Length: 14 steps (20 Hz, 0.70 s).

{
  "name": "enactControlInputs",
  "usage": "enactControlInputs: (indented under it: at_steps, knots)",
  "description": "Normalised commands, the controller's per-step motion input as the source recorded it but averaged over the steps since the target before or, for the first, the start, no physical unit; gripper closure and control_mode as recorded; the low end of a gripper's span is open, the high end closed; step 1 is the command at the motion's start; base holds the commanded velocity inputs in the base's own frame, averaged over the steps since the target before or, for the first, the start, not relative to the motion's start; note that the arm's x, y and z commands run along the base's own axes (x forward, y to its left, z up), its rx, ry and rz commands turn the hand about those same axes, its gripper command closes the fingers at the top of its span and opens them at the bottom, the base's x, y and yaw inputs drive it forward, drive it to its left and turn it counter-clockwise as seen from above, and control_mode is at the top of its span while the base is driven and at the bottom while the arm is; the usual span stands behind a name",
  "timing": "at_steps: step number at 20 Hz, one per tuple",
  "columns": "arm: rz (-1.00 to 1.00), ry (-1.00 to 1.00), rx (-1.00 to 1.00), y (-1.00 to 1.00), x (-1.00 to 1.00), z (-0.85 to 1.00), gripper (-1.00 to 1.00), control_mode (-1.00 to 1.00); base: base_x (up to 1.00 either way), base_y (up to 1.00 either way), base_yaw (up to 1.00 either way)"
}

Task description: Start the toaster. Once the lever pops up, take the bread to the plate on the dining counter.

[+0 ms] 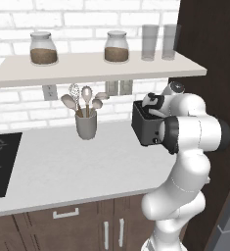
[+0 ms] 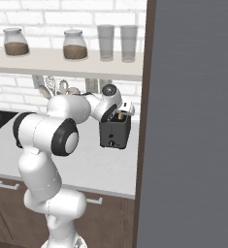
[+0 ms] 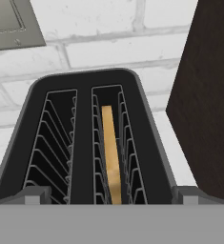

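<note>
White brick backed a pale surface point(image 1: 77, 162) in the left base view, where the toaster point(image 1: 145, 128) sat at the far right end against a dark wall panel point(image 1: 209, 54), a grey utensil cup point(image 1: 86, 125) stood to its left, and a shelf point(image 1: 87, 68) above carried two jars and two glasses. The arm's hand point(image 1: 153, 105) hung just over the toaster's top. From the right base view, the toaster point(image 2: 115, 131) stood beside the dark panel, a sliver of the bread point(image 2: 119, 116) showing at its top under the hand. Looking down through the hand view, the bread point(image 3: 111, 157) stood on edge in the right slot of the toaster point(image 3: 85, 143), the left slot empty; the fingers point(image 3: 111, 195) were spread fully wide, one tip at each side, holding nothing.
</note>
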Motion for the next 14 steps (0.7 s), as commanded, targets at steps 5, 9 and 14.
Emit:
enactControlInputs:
  at_steps: [5, 9, 14]
  knots:
    - [0.0, 0.0, 0.0, 0.0, 0.0, 0.0, -1.0, -1.0, 0.0, 0.0, 0.0]
    - [0.0, 0.0, 0.0, 0.0, 0.0, 0.0, -1.0, -1.0, 0.0, 0.0, 0.0]
    - [0.0, 0.0, 0.0, 0.0, 0.0, 0.0, -1.0, -1.0, 0.0, 0.0, 0.0]
